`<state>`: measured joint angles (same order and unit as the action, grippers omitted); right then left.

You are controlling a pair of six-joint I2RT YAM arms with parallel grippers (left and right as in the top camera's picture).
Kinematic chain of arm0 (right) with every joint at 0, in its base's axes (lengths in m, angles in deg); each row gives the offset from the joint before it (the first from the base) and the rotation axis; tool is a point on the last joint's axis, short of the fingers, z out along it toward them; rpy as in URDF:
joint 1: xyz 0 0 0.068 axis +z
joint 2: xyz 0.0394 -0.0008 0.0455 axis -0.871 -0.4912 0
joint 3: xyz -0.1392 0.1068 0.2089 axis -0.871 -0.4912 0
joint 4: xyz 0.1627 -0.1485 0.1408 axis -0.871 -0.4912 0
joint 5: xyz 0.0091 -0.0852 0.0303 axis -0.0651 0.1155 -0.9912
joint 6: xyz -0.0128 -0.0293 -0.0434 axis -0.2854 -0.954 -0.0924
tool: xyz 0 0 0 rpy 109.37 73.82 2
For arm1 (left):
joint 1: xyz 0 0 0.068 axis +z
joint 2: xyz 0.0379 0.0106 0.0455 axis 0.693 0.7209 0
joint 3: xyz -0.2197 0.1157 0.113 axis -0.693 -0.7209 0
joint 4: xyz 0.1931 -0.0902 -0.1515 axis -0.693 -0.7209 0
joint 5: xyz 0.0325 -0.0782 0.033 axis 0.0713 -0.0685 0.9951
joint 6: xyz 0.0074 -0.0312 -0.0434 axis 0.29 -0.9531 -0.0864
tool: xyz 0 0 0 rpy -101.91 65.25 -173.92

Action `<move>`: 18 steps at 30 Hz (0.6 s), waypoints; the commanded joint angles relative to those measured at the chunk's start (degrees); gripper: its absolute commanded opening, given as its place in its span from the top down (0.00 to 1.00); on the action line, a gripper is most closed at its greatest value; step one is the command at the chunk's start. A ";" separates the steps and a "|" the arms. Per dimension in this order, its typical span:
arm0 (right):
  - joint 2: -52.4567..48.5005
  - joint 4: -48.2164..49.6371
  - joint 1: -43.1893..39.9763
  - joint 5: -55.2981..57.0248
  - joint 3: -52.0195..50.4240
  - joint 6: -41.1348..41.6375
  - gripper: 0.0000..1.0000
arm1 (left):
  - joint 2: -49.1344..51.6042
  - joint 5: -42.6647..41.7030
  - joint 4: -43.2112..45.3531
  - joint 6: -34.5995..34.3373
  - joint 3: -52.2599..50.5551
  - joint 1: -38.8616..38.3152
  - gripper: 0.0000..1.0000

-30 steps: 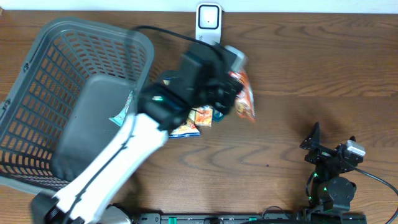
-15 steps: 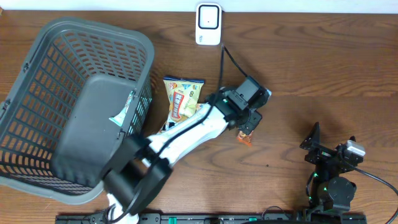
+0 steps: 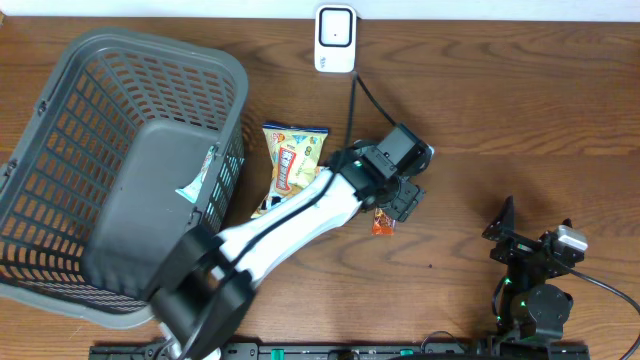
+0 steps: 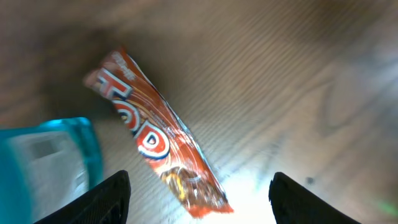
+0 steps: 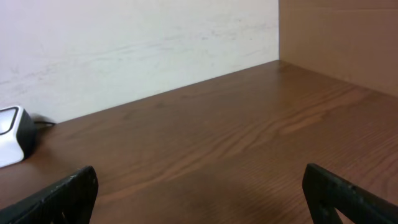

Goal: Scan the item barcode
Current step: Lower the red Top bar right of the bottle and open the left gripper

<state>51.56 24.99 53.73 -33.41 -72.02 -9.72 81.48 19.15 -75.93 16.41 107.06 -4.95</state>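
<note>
An orange-red snack wrapper (image 4: 155, 140) lies flat on the wooden table, just under my left gripper (image 4: 199, 208). The gripper's jaws stand wide apart on either side of the wrapper's near end and do not touch it. From overhead the same wrapper (image 3: 383, 223) sits just below the left gripper (image 3: 402, 196) at mid-table. The white barcode scanner (image 3: 335, 38) stands at the back edge. My right gripper (image 5: 199, 202) is open and empty, parked low at the front right (image 3: 515, 235).
A grey plastic basket (image 3: 60, 120) fills the left side. A yellow snack bag (image 3: 292, 160) lies beside it, partly under the left arm. A blurred teal object (image 4: 46, 165) shows at the left of the left wrist view. The scanner (image 5: 12, 134) is also in the right wrist view.
The left arm swung down from in front of the scanner to mid-table. Its jaws opened and let go of the orange-red wrapper, which now lies on the wood. The right arm is unchanged.
</note>
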 commanded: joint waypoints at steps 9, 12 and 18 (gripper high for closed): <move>0.20 -0.22 -0.28 0.11 -0.13 -0.63 0.01 | -28.65 21.24 -8.22 0.15 2.40 3.78 0.80; 0.20 -0.22 -0.28 0.11 -0.15 -0.63 0.01 | -29.14 20.44 -10.43 0.15 2.32 9.90 0.92; 0.20 -0.22 -0.28 0.11 -0.13 -0.63 0.01 | -24.46 10.27 -11.47 1.27 -0.37 21.20 0.93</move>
<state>51.56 24.99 53.73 -33.41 -72.02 -9.74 53.31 34.50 -86.91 16.65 108.74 11.99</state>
